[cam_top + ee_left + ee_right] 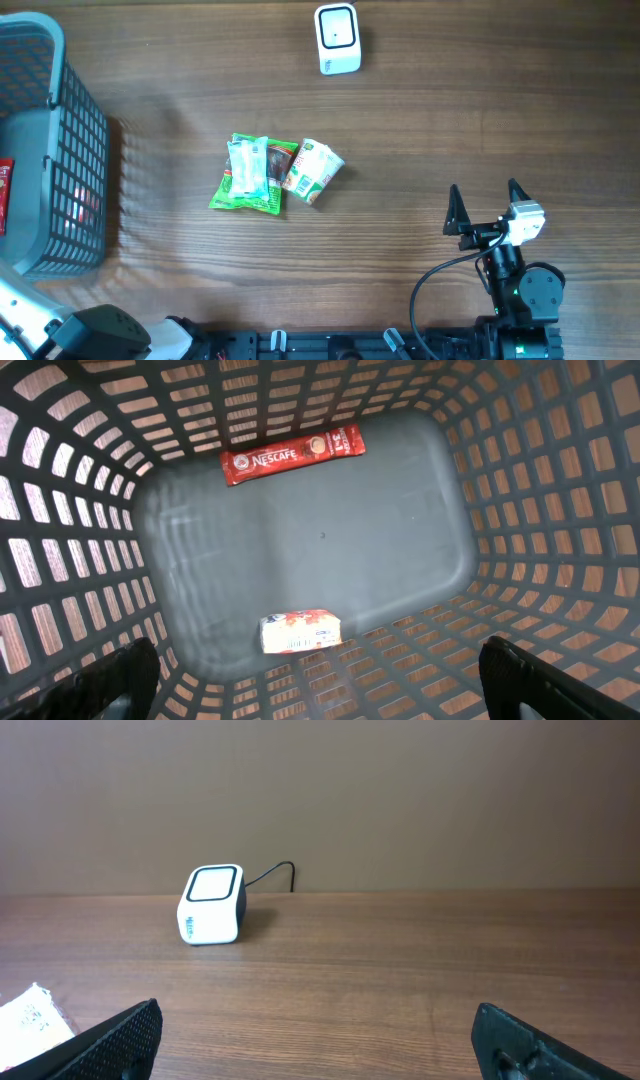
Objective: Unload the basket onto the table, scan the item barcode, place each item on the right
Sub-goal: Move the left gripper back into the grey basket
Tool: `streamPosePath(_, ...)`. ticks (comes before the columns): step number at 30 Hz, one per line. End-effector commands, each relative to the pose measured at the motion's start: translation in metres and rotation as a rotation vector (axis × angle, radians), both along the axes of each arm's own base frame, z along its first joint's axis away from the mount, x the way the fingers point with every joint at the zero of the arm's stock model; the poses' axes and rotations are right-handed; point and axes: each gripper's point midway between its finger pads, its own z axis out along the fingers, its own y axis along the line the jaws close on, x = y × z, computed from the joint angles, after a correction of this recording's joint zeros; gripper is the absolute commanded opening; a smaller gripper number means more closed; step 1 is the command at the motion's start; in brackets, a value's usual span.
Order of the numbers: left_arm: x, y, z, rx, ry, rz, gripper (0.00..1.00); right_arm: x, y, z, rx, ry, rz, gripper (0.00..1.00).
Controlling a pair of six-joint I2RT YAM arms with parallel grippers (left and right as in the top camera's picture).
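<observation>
Basket (60,150) contents mostly hidden overhead

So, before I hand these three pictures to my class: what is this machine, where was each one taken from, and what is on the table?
It is a robot with two arms at a wooden table. The overhead picture looks straight down: a white scanner, a few green snack packets, a grey basket, and the right hand, open and empty. The left wrist camera looks down into the basket, at a red Nescafe sachet and a small packet. The right wrist camera faces the scanner. The left hand is open too, holding nothing.
</observation>
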Motion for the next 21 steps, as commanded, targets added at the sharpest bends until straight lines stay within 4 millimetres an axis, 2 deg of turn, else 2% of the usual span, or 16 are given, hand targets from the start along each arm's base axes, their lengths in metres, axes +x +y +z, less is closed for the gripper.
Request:
streamPosePath(1,0.003,-0.002,-0.005,-0.015,0.005,-0.022,1.0,-0.001,0.002,0.002,-0.01,-0.01,0.014,1.0)
streamPosePath(15,0.003,-0.002,-0.005,-0.012,0.005,-0.021,1.0,-0.001,0.002,0.002,-0.01,-0.01,0.014,1.0)
streamPosePath(18,0.005,0.009,0.002,0.044,-0.002,-0.006,1.0,-0.001,0.002,0.002,-0.01,-0.01,0.014,1.0)
streamPosePath(19,-0.001,0.019,0.005,0.083,0.016,0.023,1.0,-0.001,0.002,0.002,-0.01,-0.01,0.014,1.0)
streamPosePath(21,-0.01,0.025,0.005,0.103,0.041,0.055,1.0,-0.001,0.002,0.002,-0.01,-0.01,0.014,1.0)
